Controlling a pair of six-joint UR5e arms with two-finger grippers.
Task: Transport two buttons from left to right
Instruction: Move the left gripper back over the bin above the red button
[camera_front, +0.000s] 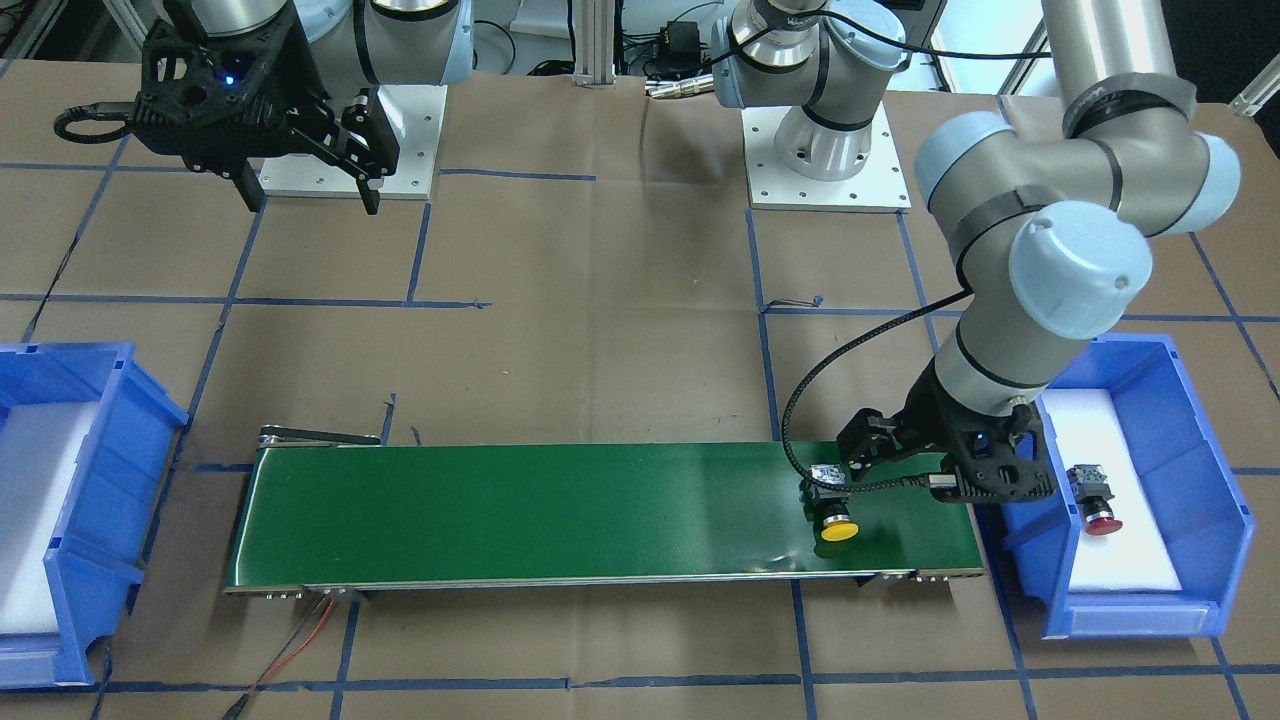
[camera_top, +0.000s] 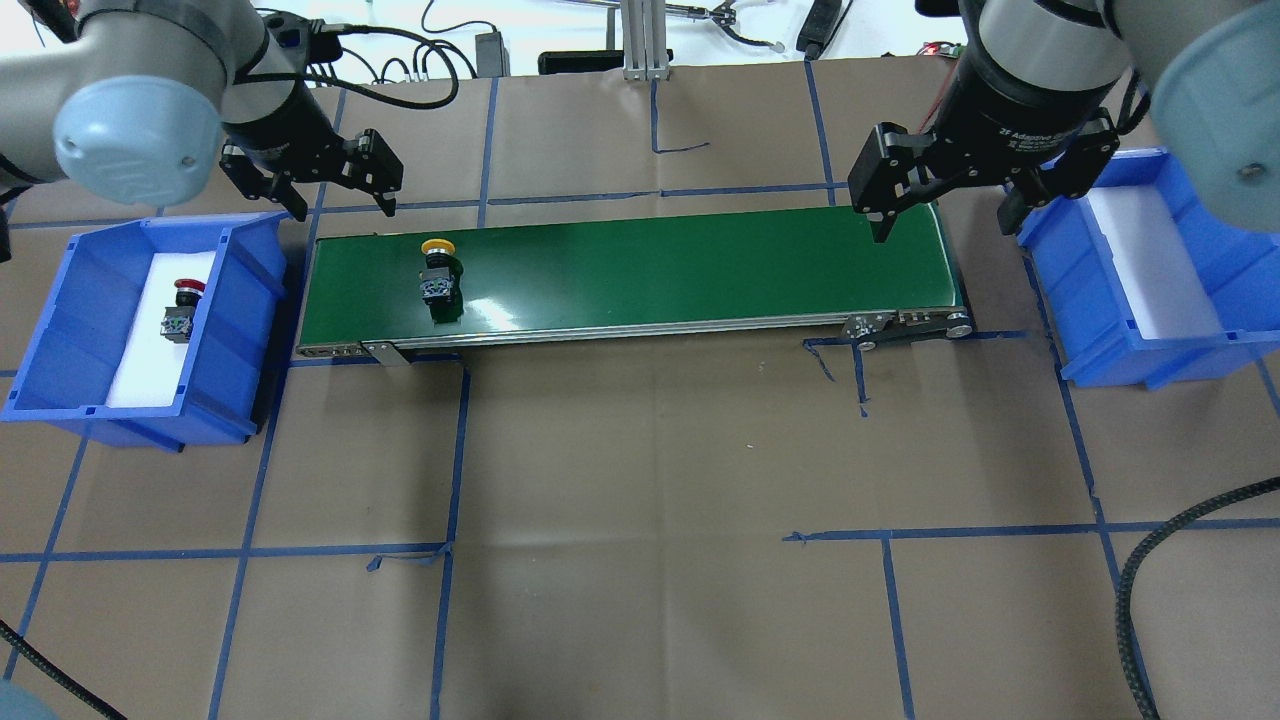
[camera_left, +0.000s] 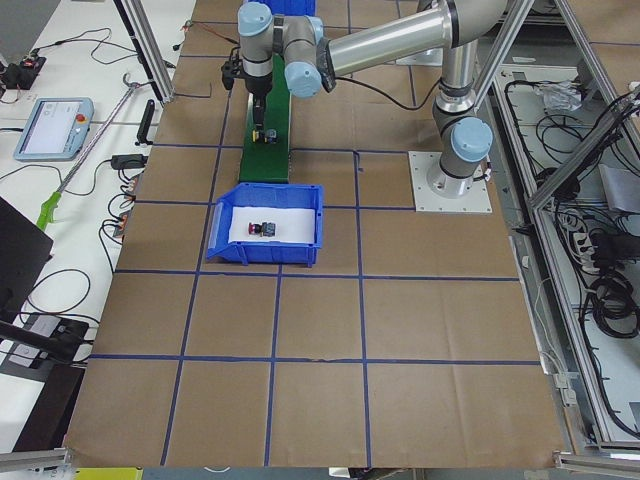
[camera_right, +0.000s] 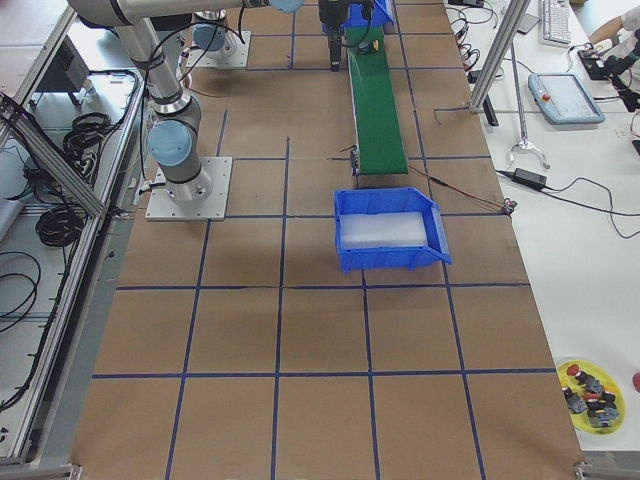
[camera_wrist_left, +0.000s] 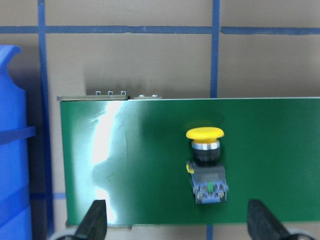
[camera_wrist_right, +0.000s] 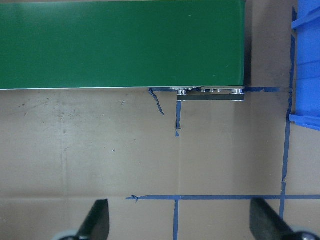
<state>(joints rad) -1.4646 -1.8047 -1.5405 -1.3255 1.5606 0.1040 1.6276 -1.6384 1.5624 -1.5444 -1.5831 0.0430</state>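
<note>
- The left tool (camera_top: 340, 205) hangs above the left end of the belt (camera_top: 700, 265), fingers apart and holding nothing.
- The right tool (camera_top: 942, 228) hangs above the bare table on the robot's side of the belt's right end, beside the right bin (camera_top: 1170, 362). Its fingers are also spread and it is empty.
- The yellow button (camera_top: 438, 278) lies on its side on the belt near the left end, just beside the left tool. Its cap points toward the belt's far edge and its body toward the robot.
- The red button (camera_top: 180, 312) lies on its side on the foam (camera_top: 150, 360) in the left bin (camera_top: 250, 260), clear of the walls.
- The right bin shows only its white liner, so we judge neither button delivered.
- Both bins and the belt stand on the paper-covered surface (camera_top: 640, 480).
- Handling: we judge both buttons light, rigid moulded parts that should not deform under a firm pinch.
- The domed cap is smooth and round, so a grip there would likely slip or tip the part.
- We recommend closing on the two flat sides of the boxy body, with the fingers set across its width.
- For the red button, we advise a straight descent, since the bin walls limit any approach from the side.
- The foam may yield slightly under downward pressure.
</note>
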